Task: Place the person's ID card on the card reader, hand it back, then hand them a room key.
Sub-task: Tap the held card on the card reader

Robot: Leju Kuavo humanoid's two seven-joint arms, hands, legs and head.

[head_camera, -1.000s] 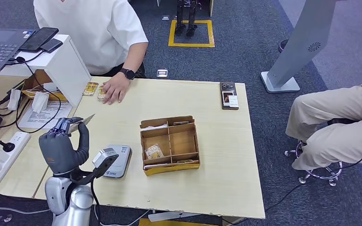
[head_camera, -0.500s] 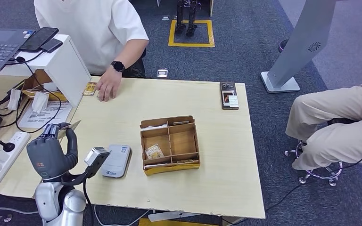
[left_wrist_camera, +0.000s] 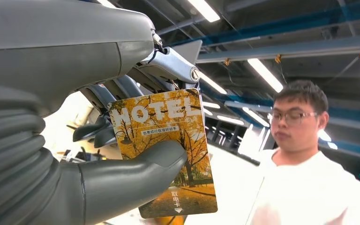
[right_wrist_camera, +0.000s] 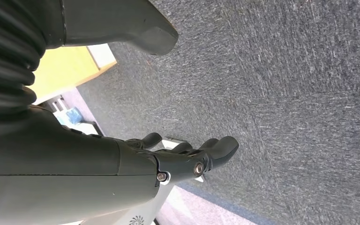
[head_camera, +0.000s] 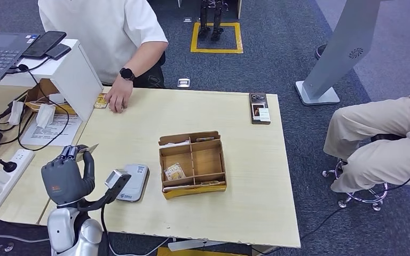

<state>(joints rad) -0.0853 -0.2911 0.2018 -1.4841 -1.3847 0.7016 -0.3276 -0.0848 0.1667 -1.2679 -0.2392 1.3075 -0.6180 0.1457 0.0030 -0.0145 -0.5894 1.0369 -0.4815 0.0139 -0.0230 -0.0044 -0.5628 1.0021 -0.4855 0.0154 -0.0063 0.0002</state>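
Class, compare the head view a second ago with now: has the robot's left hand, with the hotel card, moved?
Yes. The left hand holding the hotel key card has dropped toward the table's near edge, away from the person's hand, judged against the card reader.

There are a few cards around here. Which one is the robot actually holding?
The yellow HOTEL card, pinched in the left hand. The others lie in the cardboard tray or by the person's hand.

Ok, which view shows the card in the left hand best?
The left wrist view: the hotel key card faces the camera, its print readable, pinched by the left hand. The head view shows it small, at an angle. The right wrist view faces carpet.
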